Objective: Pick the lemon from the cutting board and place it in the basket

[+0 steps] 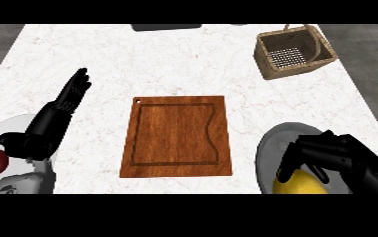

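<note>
Right hand [328,153], low at the view's right edge: black fingers [291,162] curled down over the top of the lemon [299,185], thumb side wrapped round it as well. Fruit is in the grasp; only its yellow lower half shows beneath the fingers. Lemon and hand sit over a grey plate [267,151], off the cutting board and to its right. Whether the lemon touches the plate or is lifted clear of it, cannot tell.

Left hand [74,92], at the view's left: fingers straight and together, pointing up and slightly right, holding nothing. Resting over the white counter [148,56], well apart from the board. Its black forearm runs down towards the lower left corner.

Cutting board [177,136]: brown wood, centre of the counter, groove round its face, small hole at the upper left corner. Nothing lies on it.

Basket [295,51]: woven, squarish, far right corner of the counter, tilted a little, mesh floor visible inside. Well apart from the lemon, with bare counter between them.

Dark object [166,27] at the far edge, cut off by the frame.
</note>
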Robot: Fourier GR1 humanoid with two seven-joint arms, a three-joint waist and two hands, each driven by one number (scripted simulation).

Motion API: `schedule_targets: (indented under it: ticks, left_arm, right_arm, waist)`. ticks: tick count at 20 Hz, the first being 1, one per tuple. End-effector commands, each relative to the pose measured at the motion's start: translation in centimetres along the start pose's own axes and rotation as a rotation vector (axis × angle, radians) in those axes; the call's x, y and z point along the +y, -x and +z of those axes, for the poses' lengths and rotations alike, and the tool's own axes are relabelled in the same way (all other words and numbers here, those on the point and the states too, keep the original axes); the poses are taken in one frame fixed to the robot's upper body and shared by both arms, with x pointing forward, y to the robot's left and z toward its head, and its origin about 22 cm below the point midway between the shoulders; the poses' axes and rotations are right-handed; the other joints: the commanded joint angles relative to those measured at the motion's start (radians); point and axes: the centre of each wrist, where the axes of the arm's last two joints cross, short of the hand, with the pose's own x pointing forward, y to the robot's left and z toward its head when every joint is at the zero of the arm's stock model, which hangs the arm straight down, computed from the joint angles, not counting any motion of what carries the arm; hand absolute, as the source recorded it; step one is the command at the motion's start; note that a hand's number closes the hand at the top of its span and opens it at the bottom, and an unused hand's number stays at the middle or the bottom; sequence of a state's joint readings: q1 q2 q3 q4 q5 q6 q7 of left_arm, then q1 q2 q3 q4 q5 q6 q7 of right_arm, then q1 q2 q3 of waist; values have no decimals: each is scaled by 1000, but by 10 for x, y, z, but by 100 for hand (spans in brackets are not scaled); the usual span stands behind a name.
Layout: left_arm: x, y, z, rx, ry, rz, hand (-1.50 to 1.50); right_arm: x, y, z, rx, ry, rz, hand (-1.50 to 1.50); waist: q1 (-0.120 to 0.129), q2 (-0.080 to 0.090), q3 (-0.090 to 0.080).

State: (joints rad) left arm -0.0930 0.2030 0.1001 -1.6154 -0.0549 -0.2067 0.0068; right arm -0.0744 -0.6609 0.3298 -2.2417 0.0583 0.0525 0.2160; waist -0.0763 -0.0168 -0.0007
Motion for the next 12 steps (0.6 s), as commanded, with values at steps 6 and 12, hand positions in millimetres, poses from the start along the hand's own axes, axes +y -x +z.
schedule_targets:
  ticks: [6, 12]
  left_arm:
    - [-6, -12, -11, -24, 40, -3, 0]
    - [-21, -19, -22, -39, 79, 6, 0]
  right_arm:
    - [-80, -63, 43, 95, 191, 3, 150]
    - [-137, -76, 19, 147, 293, 80, 150]
  waist:
    - [53, 12, 0]
    - [78, 16, -1]
